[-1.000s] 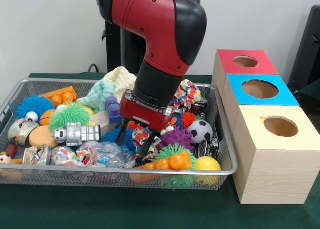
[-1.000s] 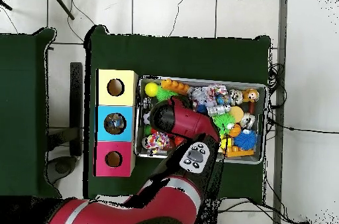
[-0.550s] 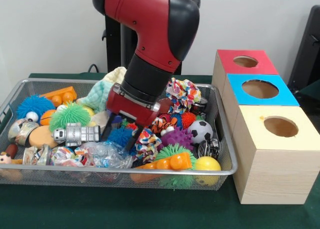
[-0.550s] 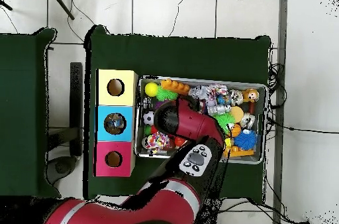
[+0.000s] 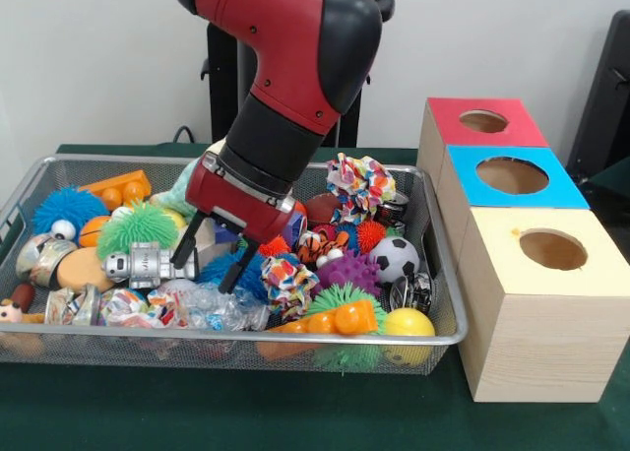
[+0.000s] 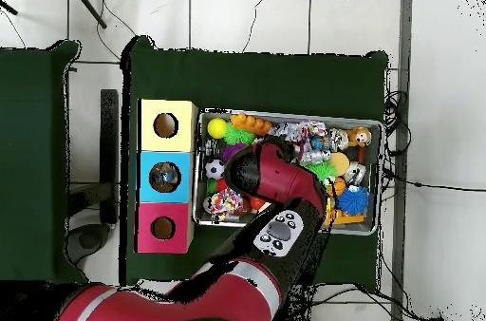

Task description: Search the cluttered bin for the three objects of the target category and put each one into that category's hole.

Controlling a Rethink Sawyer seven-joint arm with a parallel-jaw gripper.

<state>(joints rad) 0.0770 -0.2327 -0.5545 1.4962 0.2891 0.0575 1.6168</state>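
Shifted my gripper (image 5: 211,258) left across the bin (image 5: 445,303) over the last second — earlier it sat over the patterned fabric ball (image 5: 288,276), now it hung left of that ball, fingers spread and holding nothing. One fingertip was just right of the silver robot toy (image 5: 148,264); the other pointed down at the blue spiky ball (image 5: 232,271). Crinkled plastic wrappers (image 5: 202,306) lay near of both tips.

Bin contents barely changed. Green spiky ball (image 5: 138,225) sat far-left of my gripper, another blue spiky ball (image 5: 67,207) in the far-left corner. Right of my gripper: purple spiky ball (image 5: 348,271), soccer ball (image 5: 396,258), and a yellow ball (image 5: 409,323) at the near-right rim. An orange toy (image 5: 333,320) lay along the near rim.

Three boxes stood right of the bin, outside it — red box (image 5: 482,124) farthest, blue box (image 5: 512,180) in the middle, yellow box (image 5: 546,274) nearest, each with a round hole on top. I couldn't tell which category was the target. Overhead, my arm (image 6: 271,177) covered the bin's middle.
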